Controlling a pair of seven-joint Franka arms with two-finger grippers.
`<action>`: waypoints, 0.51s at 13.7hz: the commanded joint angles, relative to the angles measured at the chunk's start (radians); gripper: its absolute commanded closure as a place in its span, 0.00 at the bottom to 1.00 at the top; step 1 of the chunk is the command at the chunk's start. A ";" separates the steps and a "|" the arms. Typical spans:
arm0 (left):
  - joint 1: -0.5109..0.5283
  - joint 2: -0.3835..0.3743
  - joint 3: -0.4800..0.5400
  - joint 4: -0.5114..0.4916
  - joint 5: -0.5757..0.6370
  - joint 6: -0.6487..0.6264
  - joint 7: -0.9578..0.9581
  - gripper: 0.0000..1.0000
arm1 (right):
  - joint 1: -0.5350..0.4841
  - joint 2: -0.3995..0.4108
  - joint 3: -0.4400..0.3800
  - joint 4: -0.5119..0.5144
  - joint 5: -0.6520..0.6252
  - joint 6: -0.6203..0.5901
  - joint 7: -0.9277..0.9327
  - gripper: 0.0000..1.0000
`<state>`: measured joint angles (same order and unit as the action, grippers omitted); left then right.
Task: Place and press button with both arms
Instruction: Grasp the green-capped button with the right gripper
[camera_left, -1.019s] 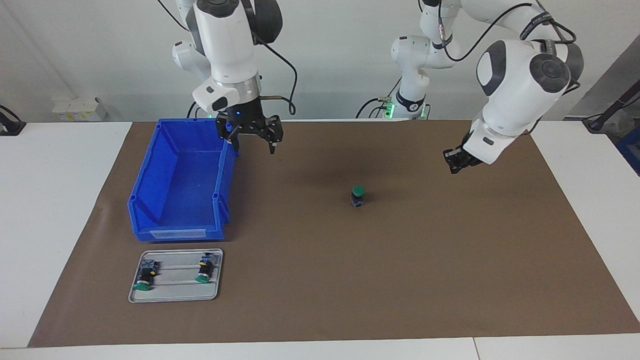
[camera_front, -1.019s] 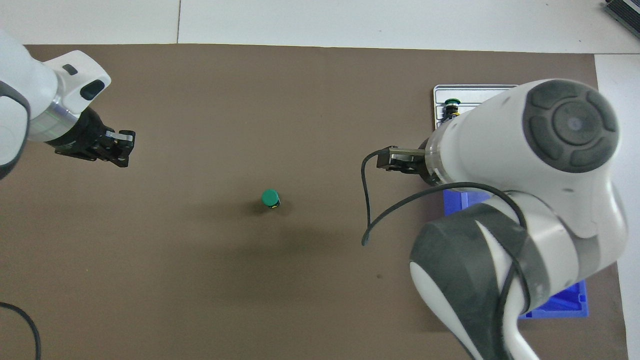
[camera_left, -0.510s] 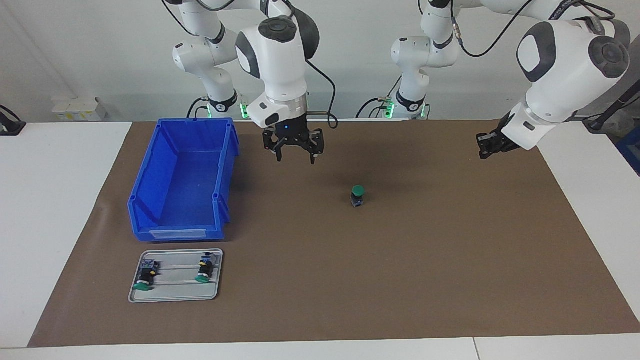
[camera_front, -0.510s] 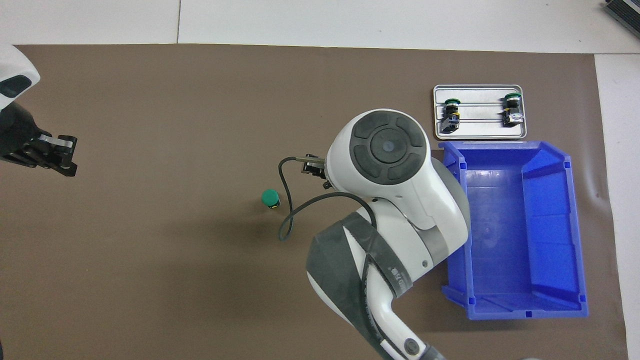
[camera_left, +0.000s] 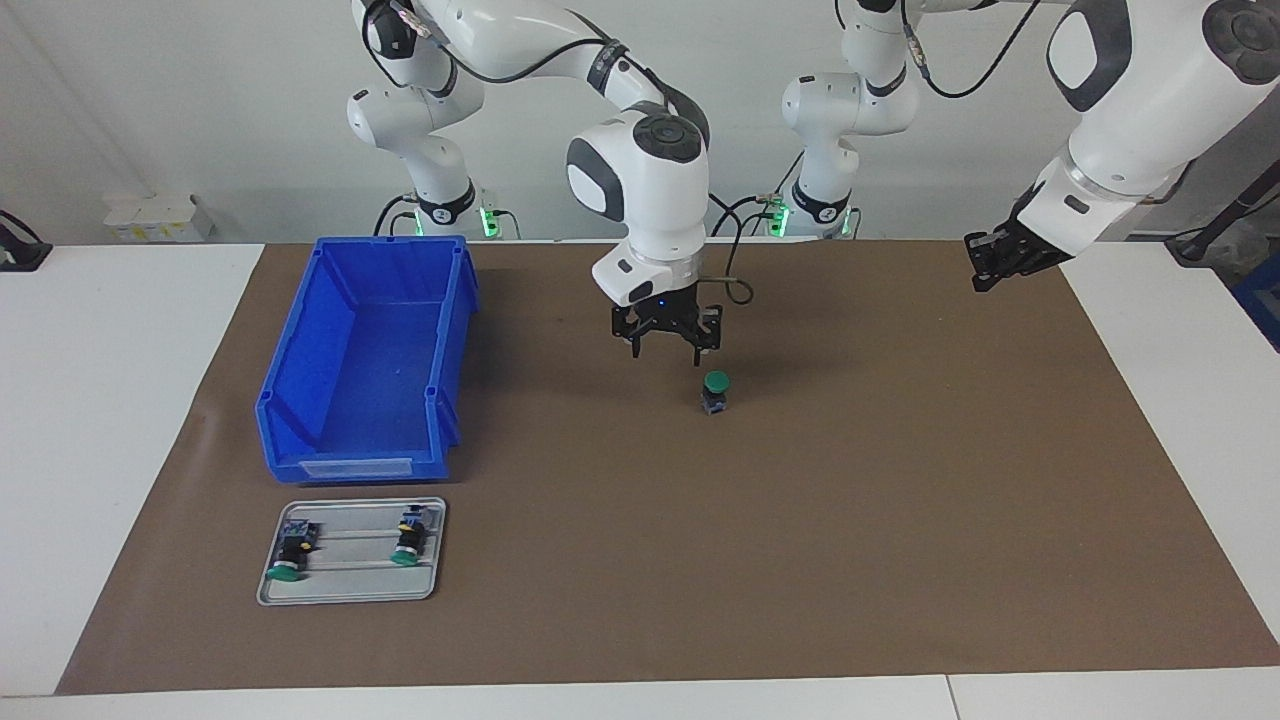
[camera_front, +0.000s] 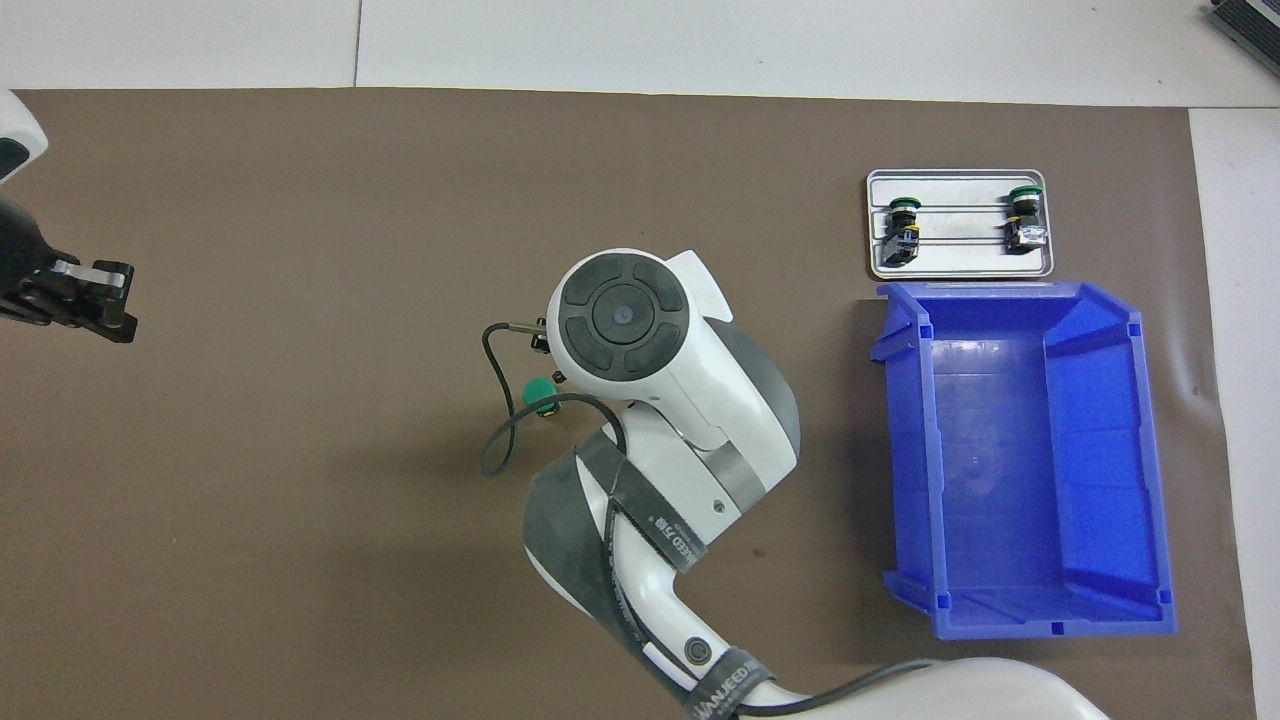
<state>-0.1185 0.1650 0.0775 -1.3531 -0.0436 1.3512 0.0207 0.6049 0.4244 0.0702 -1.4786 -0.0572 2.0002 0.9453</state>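
Note:
The button (camera_left: 714, 390) stands upright on the brown mat (camera_left: 850, 500), green cap up. In the overhead view the button (camera_front: 540, 391) shows partly under the right arm. My right gripper (camera_left: 667, 349) is open and empty, hanging well above the mat near the button, toward the right arm's end, apart from it. In the overhead view the right arm's wrist hides its gripper. My left gripper (camera_left: 988, 264) is raised over the mat's edge at the left arm's end, and it also shows in the overhead view (camera_front: 95, 300).
A blue bin (camera_left: 300, 350) stands empty at the right arm's end; it also shows in the overhead view (camera_front: 1000, 560). Farther from the robots, a grey tray (camera_left: 350, 578) holds two more buttons (camera_left: 289, 555) (camera_left: 409, 536) lying on their sides.
My right gripper has swung from beside the blue bin toward the middle and come down partway, still well above the button. My left gripper has drawn back and up toward the left arm's end.

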 joint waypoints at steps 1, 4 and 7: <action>-0.003 -0.019 -0.002 -0.029 0.018 0.052 0.015 0.99 | 0.053 0.146 -0.004 0.148 -0.024 0.003 0.084 0.08; -0.003 -0.024 -0.002 -0.041 0.018 0.086 0.042 0.54 | 0.078 0.221 -0.001 0.199 -0.049 0.031 0.124 0.08; -0.001 -0.028 -0.001 -0.060 0.018 0.123 0.068 0.01 | 0.113 0.251 0.000 0.190 -0.071 0.064 0.147 0.09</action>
<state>-0.1185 0.1650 0.0774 -1.3650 -0.0436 1.4328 0.0666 0.7031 0.6509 0.0692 -1.3191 -0.0970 2.0453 1.0643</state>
